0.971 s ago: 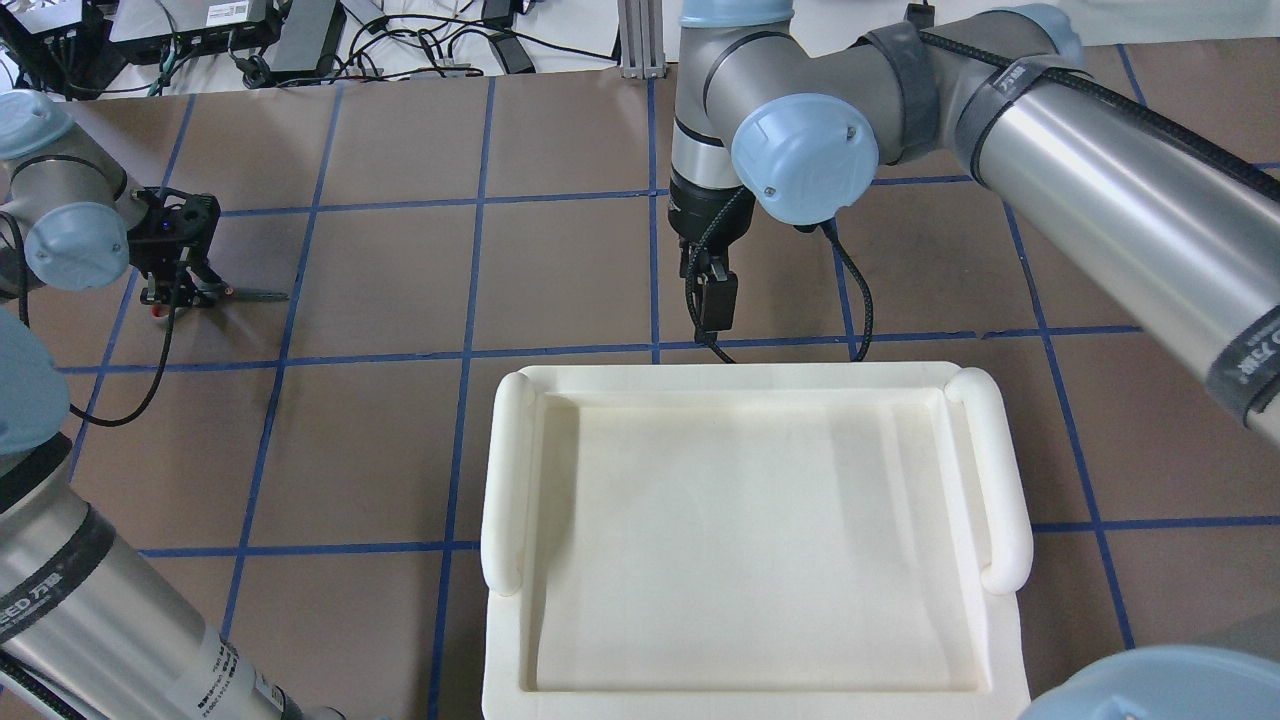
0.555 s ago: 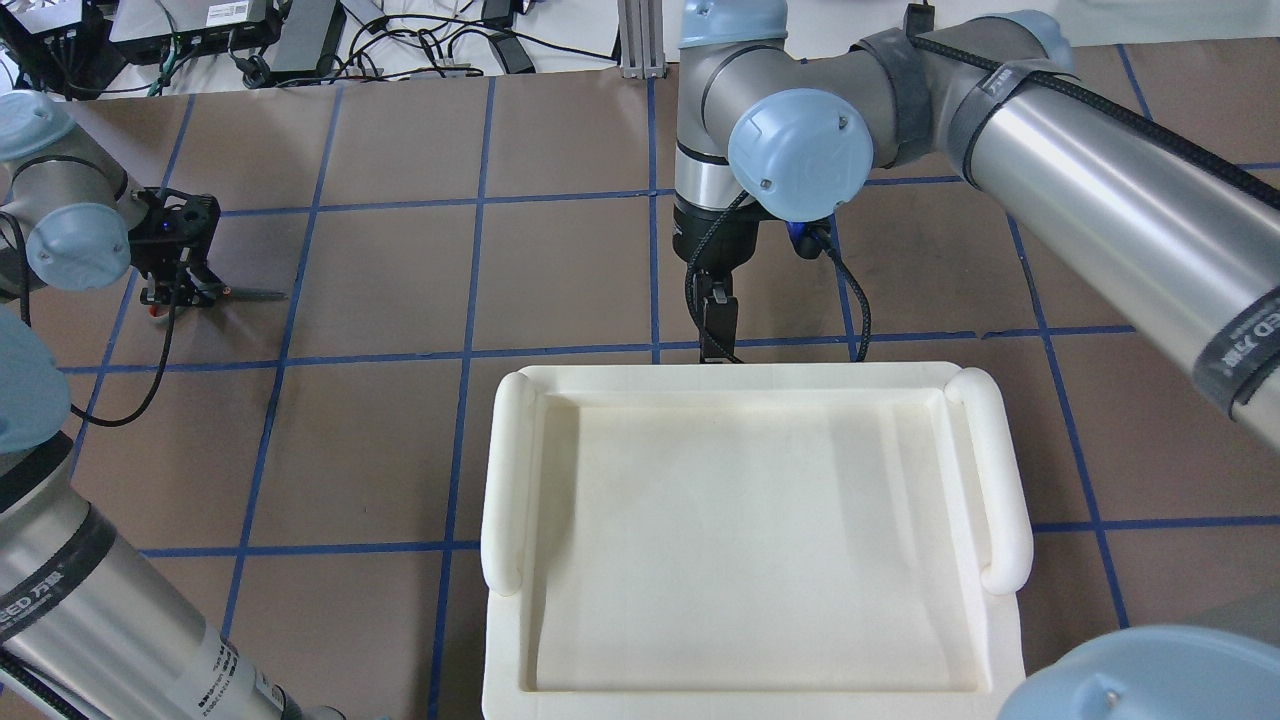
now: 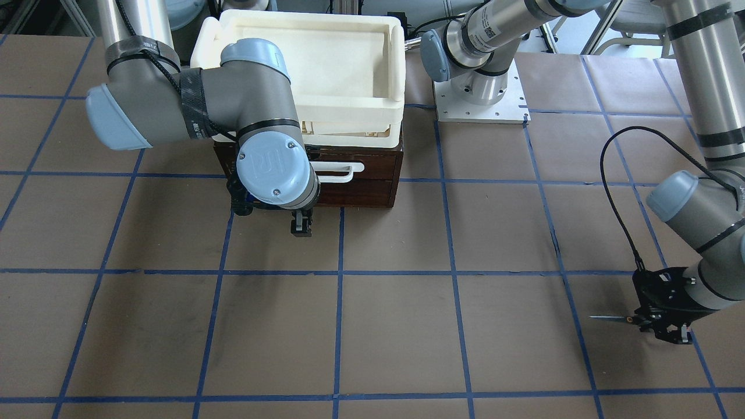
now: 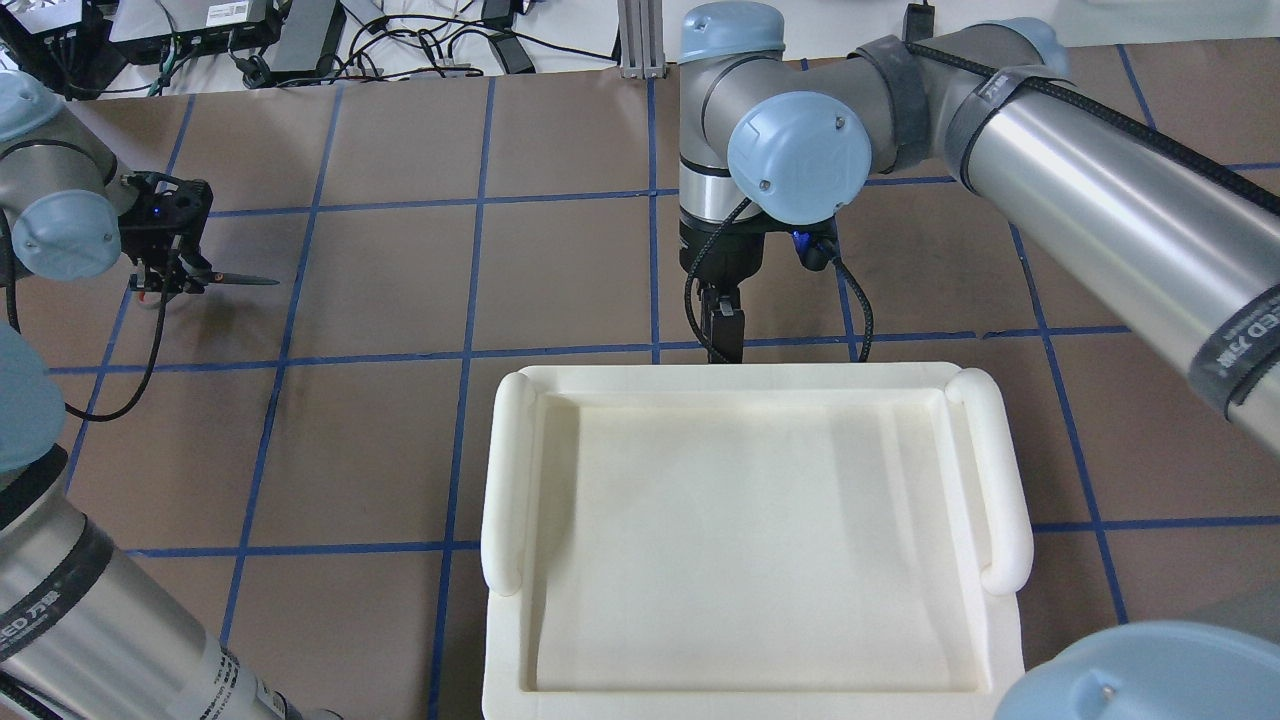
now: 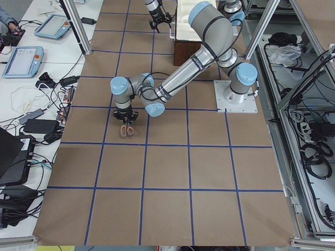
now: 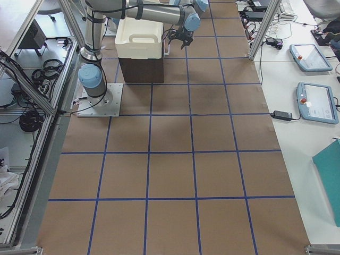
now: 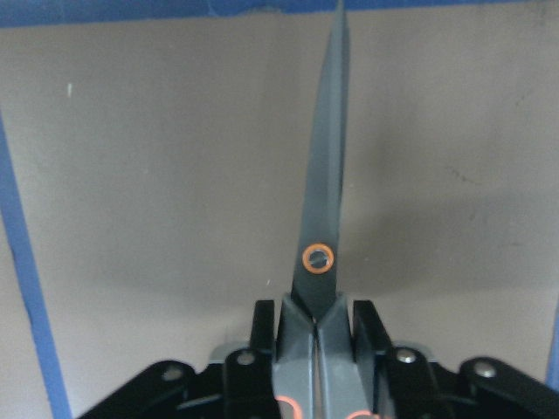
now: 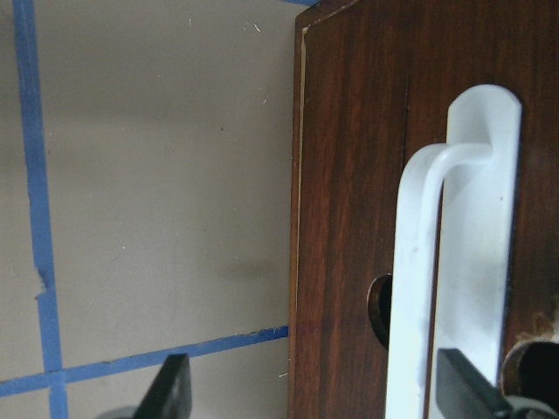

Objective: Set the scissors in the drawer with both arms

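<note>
Scissors [image 7: 321, 209] in left gripper [image 7: 316, 326] (blades together)

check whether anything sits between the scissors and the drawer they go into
No object shows on the table between the scissors and the drawer, but the drawer is shut, with the right gripper open in front of its handle.

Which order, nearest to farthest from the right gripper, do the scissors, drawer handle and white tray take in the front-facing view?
1. Drawer handle, right beside the right gripper.
2. Tray, sitting above the drawer, just behind.
3. Scissors, far off on the view's right, held in the left gripper.
</note>
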`<action>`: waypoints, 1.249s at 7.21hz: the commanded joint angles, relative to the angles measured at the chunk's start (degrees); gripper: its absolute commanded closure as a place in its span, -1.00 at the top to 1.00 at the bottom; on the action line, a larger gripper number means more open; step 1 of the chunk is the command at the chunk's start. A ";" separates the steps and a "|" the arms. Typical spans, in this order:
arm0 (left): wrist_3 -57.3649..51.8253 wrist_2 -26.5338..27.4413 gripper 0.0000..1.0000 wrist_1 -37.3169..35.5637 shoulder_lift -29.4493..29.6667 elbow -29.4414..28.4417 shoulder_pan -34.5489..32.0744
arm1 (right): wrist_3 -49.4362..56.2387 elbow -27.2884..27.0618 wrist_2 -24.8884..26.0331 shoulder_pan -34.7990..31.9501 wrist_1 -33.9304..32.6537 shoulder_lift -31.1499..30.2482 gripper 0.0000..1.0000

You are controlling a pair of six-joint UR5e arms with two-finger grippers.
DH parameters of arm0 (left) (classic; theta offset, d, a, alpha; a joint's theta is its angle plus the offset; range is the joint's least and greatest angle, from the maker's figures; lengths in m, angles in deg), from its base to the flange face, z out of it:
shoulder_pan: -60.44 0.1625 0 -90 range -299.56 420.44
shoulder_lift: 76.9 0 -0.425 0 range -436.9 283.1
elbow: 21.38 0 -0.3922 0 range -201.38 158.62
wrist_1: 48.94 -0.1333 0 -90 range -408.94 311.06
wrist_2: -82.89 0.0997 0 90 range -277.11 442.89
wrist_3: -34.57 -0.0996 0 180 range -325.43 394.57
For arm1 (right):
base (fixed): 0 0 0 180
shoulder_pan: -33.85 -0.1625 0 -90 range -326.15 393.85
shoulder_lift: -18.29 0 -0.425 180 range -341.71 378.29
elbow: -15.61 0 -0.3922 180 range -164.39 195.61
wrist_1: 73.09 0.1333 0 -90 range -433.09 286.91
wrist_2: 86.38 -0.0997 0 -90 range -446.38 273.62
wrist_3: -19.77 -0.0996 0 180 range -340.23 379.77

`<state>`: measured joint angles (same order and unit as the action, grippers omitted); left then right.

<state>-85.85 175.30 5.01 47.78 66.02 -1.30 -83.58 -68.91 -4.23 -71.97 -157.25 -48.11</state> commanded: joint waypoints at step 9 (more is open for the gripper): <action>0.10 -1.18 -1.00 12.23 -15.77 0.76 -7.07 | 0.00 -0.38 -0.68 0.00 0.13 2.32 1.00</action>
<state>-85.73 174.15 16.65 33.61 66.65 -7.84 -83.59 -69.21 -4.81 -71.98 -157.09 -46.15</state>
